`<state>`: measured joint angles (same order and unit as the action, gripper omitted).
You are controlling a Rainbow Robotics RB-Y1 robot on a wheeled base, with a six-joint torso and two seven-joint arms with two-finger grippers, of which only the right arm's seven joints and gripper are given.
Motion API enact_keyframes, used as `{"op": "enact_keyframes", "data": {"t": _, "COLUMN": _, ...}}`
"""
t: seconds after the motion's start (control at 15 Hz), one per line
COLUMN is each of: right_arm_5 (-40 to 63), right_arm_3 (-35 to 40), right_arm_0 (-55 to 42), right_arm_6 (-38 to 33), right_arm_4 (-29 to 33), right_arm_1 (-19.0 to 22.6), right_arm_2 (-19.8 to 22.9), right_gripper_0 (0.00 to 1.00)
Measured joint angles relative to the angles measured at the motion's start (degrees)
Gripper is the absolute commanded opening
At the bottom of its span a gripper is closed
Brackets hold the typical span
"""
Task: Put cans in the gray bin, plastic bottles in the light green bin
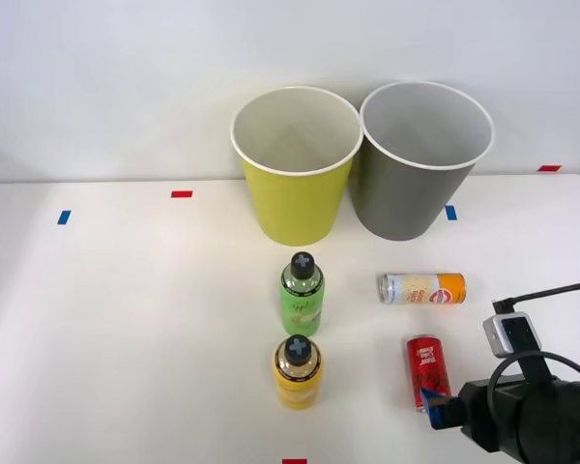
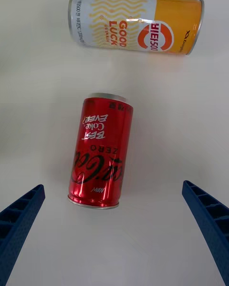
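A red can [image 1: 426,369] [image 2: 100,151] lies on its side on the white table, and the orange and silver-white can [image 1: 421,288] [image 2: 136,22] lies on its side just beyond it. My right gripper [image 1: 435,406] [image 2: 113,186] hovers at the red can's near end, open, its blue fingers [image 2: 21,214] wide on either side without touching it. The green bottle [image 1: 302,295] and the yellow bottle [image 1: 297,371] stand upright to the left of the cans. At the back stand the light green bin [image 1: 295,198] and, to its right, the gray bin [image 1: 406,193].
Small red and blue tape marks [image 1: 181,194] dot the table [image 1: 126,338]. The two bins almost touch at their rims. A white wall rises right behind them. My arm's black body and cable [image 1: 541,416] occupy the near right corner.
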<state>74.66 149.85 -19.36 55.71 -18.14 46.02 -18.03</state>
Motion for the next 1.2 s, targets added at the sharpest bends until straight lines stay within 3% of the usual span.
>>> {"op": "enact_keyframes", "data": {"t": 0.27, "right_arm_5": 2.8, "right_arm_3": -3.1, "right_arm_0": 3.8, "right_arm_6": 0.0, "right_arm_4": -0.5, "right_arm_1": -2.0, "right_arm_2": -1.6, "right_gripper_0": 1.0}}
{"op": "enact_keyframes", "data": {"t": 0.73, "right_arm_5": 7.5, "right_arm_3": -8.4, "right_arm_0": 8.4, "right_arm_6": 0.6, "right_arm_4": 1.3, "right_arm_1": -11.1, "right_arm_2": -1.6, "right_gripper_0": 1.0}}
{"op": "enact_keyframes", "data": {"t": 1.2, "right_arm_5": 7.9, "right_arm_3": -13.5, "right_arm_0": 12.0, "right_arm_6": 1.4, "right_arm_4": 1.6, "right_arm_1": -13.3, "right_arm_2": -1.7, "right_gripper_0": 1.0}}
